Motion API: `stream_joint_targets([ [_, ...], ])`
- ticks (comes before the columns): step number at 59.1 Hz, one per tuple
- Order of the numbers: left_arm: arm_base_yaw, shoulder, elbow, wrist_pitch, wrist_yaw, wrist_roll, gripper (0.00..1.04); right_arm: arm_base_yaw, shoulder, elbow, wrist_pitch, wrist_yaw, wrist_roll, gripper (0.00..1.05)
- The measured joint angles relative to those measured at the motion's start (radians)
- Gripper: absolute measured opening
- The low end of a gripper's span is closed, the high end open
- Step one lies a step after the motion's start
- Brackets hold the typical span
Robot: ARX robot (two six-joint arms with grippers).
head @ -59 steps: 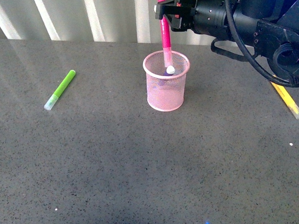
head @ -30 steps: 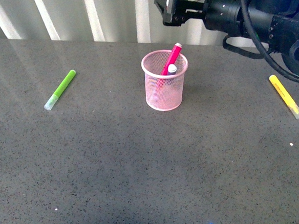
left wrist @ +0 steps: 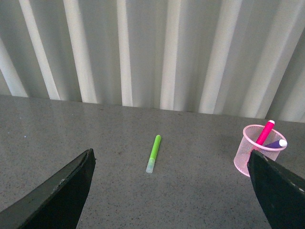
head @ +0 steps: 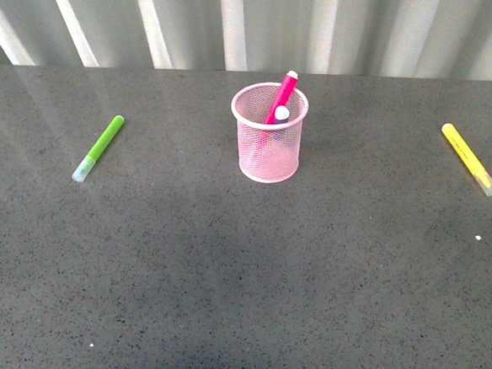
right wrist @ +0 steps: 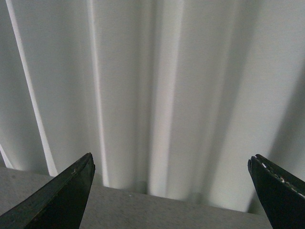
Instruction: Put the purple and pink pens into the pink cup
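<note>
The pink cup [head: 265,155] stands upright at the middle of the table's far side. In it leans the pink pen [head: 283,95], its top poking over the rim, beside the purple pen [head: 281,113], of which mostly the white end shows. The left wrist view also catches the pink cup [left wrist: 245,160] with the pink pen [left wrist: 265,133] and purple pen [left wrist: 275,143] inside. My left gripper [left wrist: 169,191] is open and empty, well back from the cup. My right gripper [right wrist: 171,191] is open, empty, facing the wall. Neither arm appears in the front view.
A lime-green marker [head: 98,148] lies on the table left of the cup, and a yellow marker [head: 470,159] lies at the right. A white corrugated wall [head: 234,21] runs along the table's far edge.
The right gripper let go of the pink pen, which dropped into the cup and now leans there. The right arm then drew back out of the front view.
</note>
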Motion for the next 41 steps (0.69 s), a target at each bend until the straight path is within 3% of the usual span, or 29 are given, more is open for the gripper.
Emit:
stream_joint_targets([
  [17, 0.0, 0.0, 0.0, 0.0, 0.0, 0.0, 0.98, -0.3, -0.439, -0.277, -0.117, -0.188, -0.026, 0.98],
  [24, 0.0, 0.0, 0.0, 0.0, 0.0, 0.0, 0.98, -0.352, -0.542, -0.324, -0.322, -0.281, 0.026, 0.78],
  [41, 0.0, -0.001, 0.0, 0.0, 0.0, 0.0, 0.98, -0.203, -0.762, -0.413, -0.48, -0.129, 0.05, 0.28],
])
